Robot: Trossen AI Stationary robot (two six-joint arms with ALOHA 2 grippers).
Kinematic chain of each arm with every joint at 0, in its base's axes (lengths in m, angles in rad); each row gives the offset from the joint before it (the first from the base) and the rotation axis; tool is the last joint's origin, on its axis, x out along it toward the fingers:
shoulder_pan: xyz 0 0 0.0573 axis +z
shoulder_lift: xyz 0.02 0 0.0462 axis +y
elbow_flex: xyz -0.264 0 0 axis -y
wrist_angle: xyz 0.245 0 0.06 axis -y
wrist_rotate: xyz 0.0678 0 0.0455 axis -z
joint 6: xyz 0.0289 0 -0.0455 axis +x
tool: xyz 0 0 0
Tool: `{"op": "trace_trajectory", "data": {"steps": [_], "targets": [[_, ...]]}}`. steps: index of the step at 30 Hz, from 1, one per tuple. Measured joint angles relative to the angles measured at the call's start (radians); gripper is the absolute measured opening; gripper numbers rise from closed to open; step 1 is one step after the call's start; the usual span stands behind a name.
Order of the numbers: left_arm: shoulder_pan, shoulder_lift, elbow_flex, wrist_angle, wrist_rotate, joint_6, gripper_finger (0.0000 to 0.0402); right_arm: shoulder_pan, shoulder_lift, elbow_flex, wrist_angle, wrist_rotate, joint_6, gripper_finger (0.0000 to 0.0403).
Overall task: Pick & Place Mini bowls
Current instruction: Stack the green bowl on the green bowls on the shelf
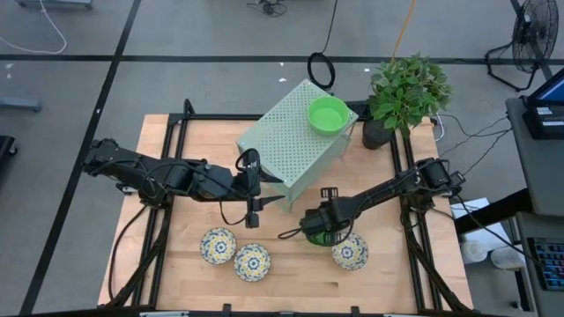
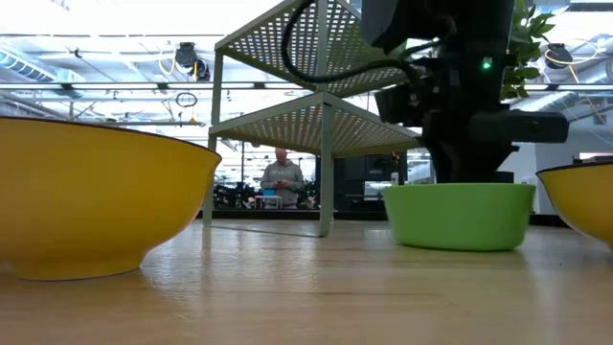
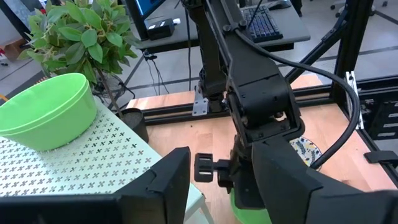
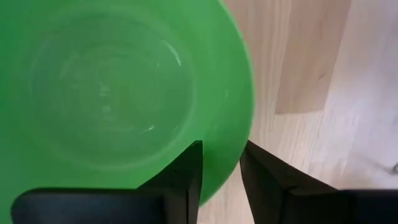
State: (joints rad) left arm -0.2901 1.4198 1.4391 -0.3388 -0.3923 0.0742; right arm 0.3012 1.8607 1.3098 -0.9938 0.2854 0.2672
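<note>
A bright green mini bowl (image 4: 112,93) stands on the table right of the middle (image 2: 460,216), under my right gripper (image 1: 315,231), which comes down on it and is part open around its rim. A second green bowl (image 1: 328,114) sits on its base on top of the pale-green perforated box (image 1: 286,145). Three floral bowls rest on the table near the front: two at the left (image 1: 218,245) (image 1: 252,261) and one at the right (image 1: 350,252). My left gripper (image 3: 221,152) hangs open and empty above the table beside the box, pointing toward the right arm. My right gripper straddles the green bowl's rim (image 4: 227,168) without gripping it, one finger (image 4: 186,177) inside the bowl and one (image 4: 264,183) outside, the wall between them. The fingers come from above, pointing steeply down. The bowl stands upright with its base on the table (image 2: 460,244).
The perforated box stands at the far middle, with an open shelf (image 2: 316,120) beneath its top. A potted plant (image 1: 405,92) stands at the far right corner. Black frame rails (image 1: 407,189) run along the table's sides. A person (image 2: 282,180) stands far behind the table.
</note>
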Motion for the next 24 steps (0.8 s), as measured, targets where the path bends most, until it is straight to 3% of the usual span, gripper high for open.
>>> {"op": "trace_trajectory", "data": {"steps": [7, 16, 24], "targets": [[0.0, 0.0, 0.0, 0.0, 0.0, 0.0, 0.0192, 0.0, -0.046, 0.0, -0.001, -0.001, -0.007, 0.0082], [0.0, 0.0, 0.0, 0.0, 0.0, 0.0, 0.0203, 0.0, -0.133, 0.0, 0.002, -0.002, -0.034, 0.0038], [0.0, 0.0, 0.0, -0.001, 0.0, 0.0, 0.0187, -0.003, -0.148, -0.001, 0.057, -0.069, -0.091, 0.0066]]}}
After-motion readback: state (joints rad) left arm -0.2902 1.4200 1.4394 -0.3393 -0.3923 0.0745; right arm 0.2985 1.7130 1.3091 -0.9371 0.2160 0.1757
